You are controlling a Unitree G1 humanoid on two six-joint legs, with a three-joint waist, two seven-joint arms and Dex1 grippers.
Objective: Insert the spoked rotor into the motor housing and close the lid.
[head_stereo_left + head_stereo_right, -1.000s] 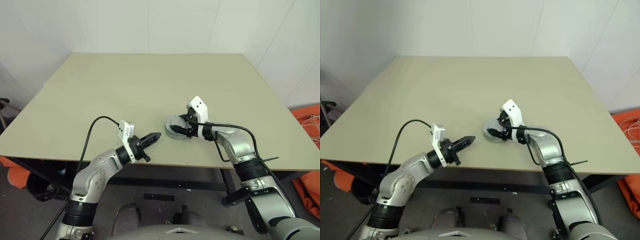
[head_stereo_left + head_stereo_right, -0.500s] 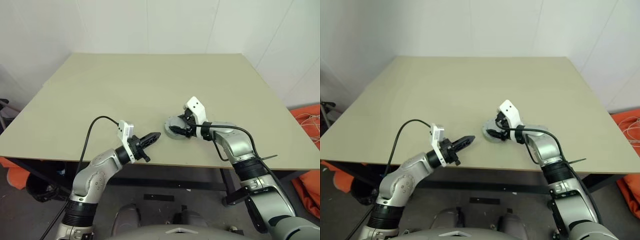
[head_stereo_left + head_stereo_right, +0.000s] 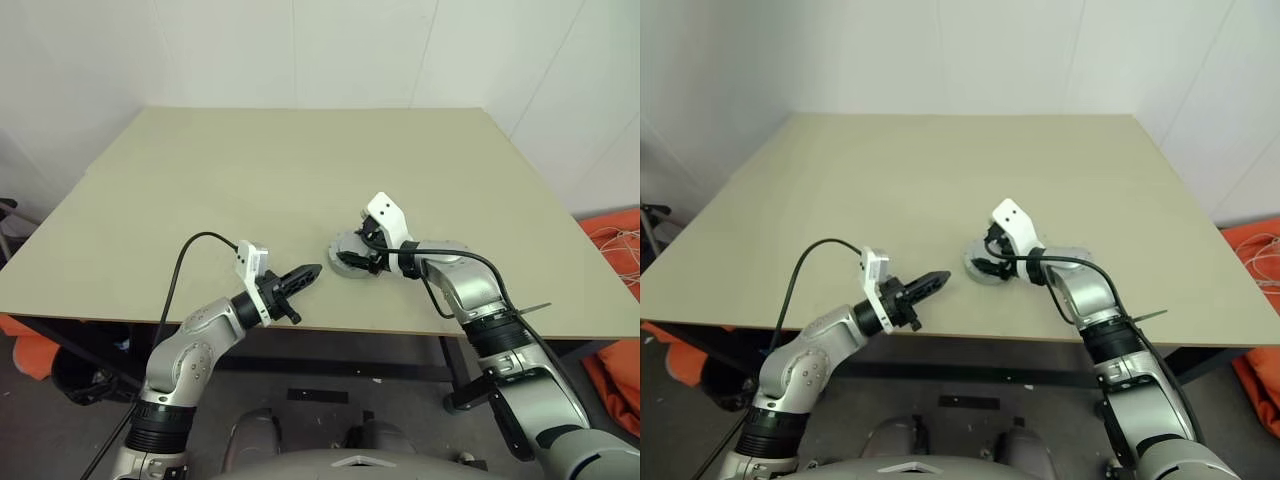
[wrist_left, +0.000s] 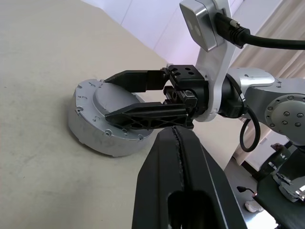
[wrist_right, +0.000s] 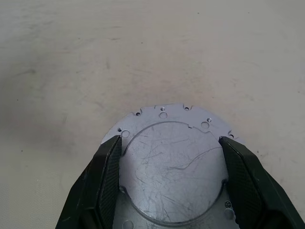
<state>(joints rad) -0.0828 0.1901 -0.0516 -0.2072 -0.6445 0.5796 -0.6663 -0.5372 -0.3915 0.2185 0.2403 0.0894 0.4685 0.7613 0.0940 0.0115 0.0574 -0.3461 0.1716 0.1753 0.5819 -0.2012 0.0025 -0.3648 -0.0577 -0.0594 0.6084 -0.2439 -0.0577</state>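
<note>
The motor housing [image 4: 90, 136], a short grey cylinder, stands on the table near the front edge. The lid [image 5: 171, 171], a flat grey plate with a raised round centre, covers its top. My right gripper [image 5: 170, 139] reaches over it from the right, its two fingers pressed against opposite sides of the raised centre. My left gripper [image 3: 315, 270] is shut and empty. It hovers level just left of the housing and points at it. The spoked rotor is hidden.
The tan table [image 3: 300, 170] stretches bare behind and to both sides of the housing. Its front edge [image 3: 400, 330] runs close below the grippers. Orange fabric [image 3: 615, 240] lies on the floor at the right.
My right wrist has rolled slightly with its fingers still on the lid, and its white camera block has shifted left. The left arm and the housing have stayed put.
</note>
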